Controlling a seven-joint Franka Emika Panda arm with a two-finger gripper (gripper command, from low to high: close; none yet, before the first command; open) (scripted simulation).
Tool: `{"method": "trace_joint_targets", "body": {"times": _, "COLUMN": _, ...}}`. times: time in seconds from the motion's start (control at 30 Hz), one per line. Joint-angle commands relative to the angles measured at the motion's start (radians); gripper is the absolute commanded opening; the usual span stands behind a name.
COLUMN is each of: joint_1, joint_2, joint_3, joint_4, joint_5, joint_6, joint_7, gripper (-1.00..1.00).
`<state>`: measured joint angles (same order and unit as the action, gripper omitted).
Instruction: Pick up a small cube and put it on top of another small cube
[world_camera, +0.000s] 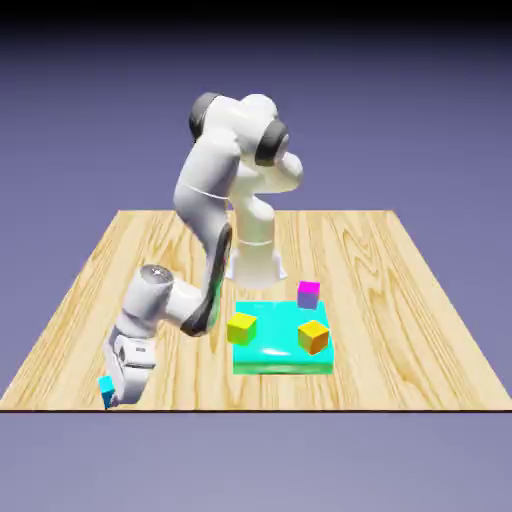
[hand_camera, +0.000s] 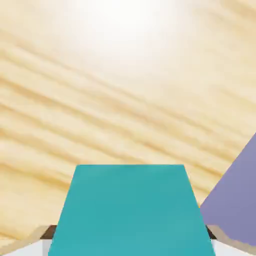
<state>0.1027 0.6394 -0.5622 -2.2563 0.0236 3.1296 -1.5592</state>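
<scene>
Wooden table: gripper clamped shut on cyan cube at near corner, lift toward magenta-topped cube likely next

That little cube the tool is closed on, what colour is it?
Cyan, a light blue-green. The small cube shows best in the hand view, large between the fingertips.
</scene>
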Motion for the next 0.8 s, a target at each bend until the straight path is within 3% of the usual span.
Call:
{"method": "trace_joint_targets", "body": {"times": 0.0, "joint_1": 0.032, "joint_2": -0.036, "joint_3": -0.028, "joint_4": -0.024, "joint_5": -0.004, "joint_6": -0.017, "joint_7": 0.001, "gripper": -1.00}}
{"method": "trace_joint_targets", "body": {"times": 0.77, "joint_1": -0.141, "joint_2": -0.734, "joint_3": 0.742, "joint_4": -0.470, "joint_5": -0.468, "joint_6": -0.143, "joint_7": 0.166, "gripper": -1.00}}
